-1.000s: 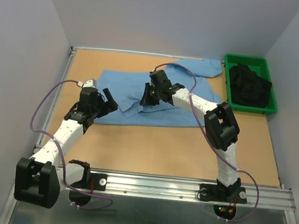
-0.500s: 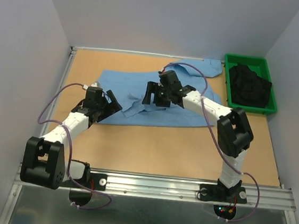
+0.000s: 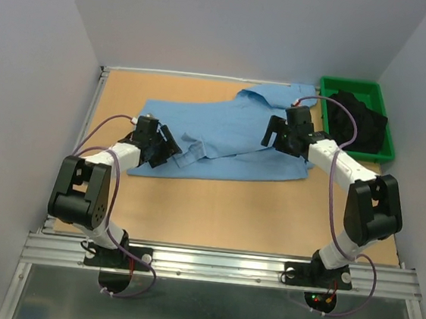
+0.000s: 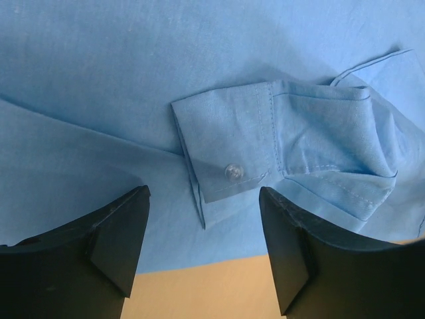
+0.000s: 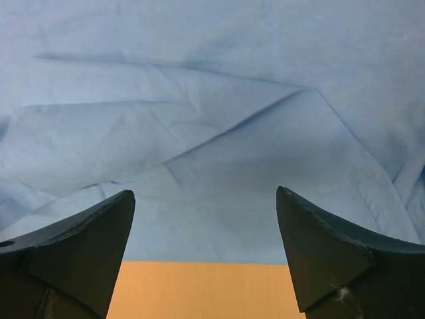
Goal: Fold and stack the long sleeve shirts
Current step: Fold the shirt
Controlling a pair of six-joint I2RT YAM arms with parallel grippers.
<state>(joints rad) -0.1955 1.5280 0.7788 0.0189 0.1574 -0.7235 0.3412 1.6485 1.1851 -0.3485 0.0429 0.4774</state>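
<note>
Both sets of jaws stand wide apart with nothing pinched in either one. The left gripper [image 4: 204,199] sits low over the near-left corner of the light blue shirt [image 3: 224,126]. The sleeve cuff [image 4: 226,149] lies flat right between its fingertips and just ahead of them, with the button [image 4: 232,171] facing up. I can't tell whether the fingers actually touch the cloth.

The right gripper [image 5: 206,199] is over the shirt's right side, with creased fabric spread ahead of it and under it.

Edges: in both wrist views the shirt's near hem runs straight across just behind the fingertips, and bare table [image 3: 231,207] starts right there. So each gripper has open tabletop on its near side, all the way back to the arm bases.

Away from the grippers the shirt carries on toward the far edge, with a sleeve folded over beyond the right gripper.

It's tighter on the outer sides. There's only a narrow strip of table between the left gripper and the left rim. A green bin [image 3: 358,84] with a dark bundle [image 3: 358,121] in it sits close by the right gripper's outer side.
</note>
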